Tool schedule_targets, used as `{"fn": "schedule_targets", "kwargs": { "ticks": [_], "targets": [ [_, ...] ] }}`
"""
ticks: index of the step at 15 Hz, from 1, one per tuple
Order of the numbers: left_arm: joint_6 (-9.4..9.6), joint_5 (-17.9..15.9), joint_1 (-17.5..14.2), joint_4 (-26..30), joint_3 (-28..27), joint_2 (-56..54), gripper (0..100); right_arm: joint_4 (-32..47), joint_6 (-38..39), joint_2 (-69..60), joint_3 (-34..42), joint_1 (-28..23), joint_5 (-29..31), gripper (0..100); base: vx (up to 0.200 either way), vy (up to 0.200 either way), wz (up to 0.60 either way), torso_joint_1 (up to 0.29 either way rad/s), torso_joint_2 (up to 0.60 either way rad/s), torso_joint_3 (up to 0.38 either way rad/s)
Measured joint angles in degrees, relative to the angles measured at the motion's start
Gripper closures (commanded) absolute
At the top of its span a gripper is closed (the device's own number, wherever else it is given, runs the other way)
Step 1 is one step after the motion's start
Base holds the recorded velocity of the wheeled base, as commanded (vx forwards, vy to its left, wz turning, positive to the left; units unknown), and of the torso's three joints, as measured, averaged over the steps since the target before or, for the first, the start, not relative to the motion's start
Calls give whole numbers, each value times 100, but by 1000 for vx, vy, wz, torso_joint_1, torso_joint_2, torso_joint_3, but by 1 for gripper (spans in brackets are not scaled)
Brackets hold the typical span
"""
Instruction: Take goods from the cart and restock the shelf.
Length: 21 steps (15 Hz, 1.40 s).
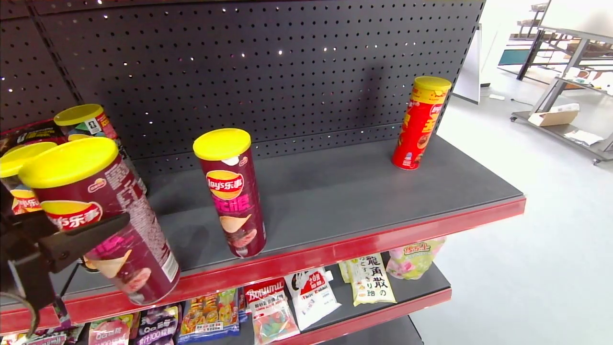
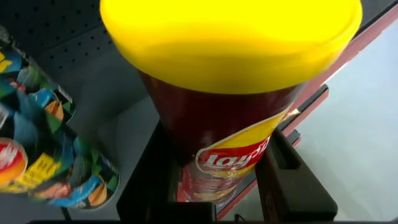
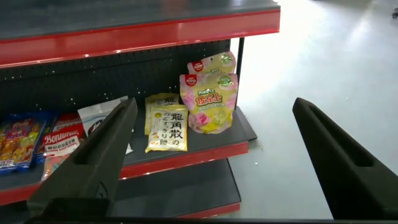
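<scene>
A maroon chip can [image 1: 136, 206] with a yellow lid [image 2: 230, 43] hangs tilted over the front left of the grey upper shelf [image 1: 345, 191]. My left gripper [image 1: 103, 230] is shut on its body, with one black finger [image 1: 91, 235] across the label. Seen from the left wrist, the can [image 2: 230, 155] stands between both fingers [image 2: 292, 186]. My right gripper [image 3: 214, 109] is open and holds nothing. It sits low in front of the lower shelf [image 3: 180, 158], its fingers [image 3: 99, 155] spread wide.
A second maroon can [image 1: 232, 191] stands mid-shelf near the red front edge. A red can [image 1: 420, 124] stands at the back right, and more cans [image 1: 86, 122] cluster at the back left. Snack bags [image 1: 366, 280] fill the lower shelf. Open floor lies to the right.
</scene>
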<state>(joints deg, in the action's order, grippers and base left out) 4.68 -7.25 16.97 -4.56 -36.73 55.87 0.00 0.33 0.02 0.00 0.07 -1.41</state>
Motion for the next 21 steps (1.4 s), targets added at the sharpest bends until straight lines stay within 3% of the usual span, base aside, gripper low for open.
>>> {"fn": "schedule_targets", "kwargs": {
  "ticks": [4,8,12,13,16,21],
  "targets": [
    [98,45,-13,-195,-684,1019,100,0,0,0,0,0,2,0,0,0,0,0,0,0],
    [126,79,-143,-868,-1213,2039,100,0,-1,0,0,0,0,0,0,0,0,0,0,0],
    [188,83,-276,-1103,-1619,2804,100,0,0,0,0,0,-2,0,0,0,0,0,0,0],
    [185,68,-295,-1440,-1704,3004,100,0,0,0,0,0,-2,0,0,0,0,0,0,0],
    [183,-141,-336,-2272,-1822,3526,100,0,0,0,0,2,0,0,0,0,0,0,0,0],
    [172,-385,-380,-2343,-2382,4137,100,0,0,0,0,0,-2,0,0,0,0,0,0,0]
  ]
}}
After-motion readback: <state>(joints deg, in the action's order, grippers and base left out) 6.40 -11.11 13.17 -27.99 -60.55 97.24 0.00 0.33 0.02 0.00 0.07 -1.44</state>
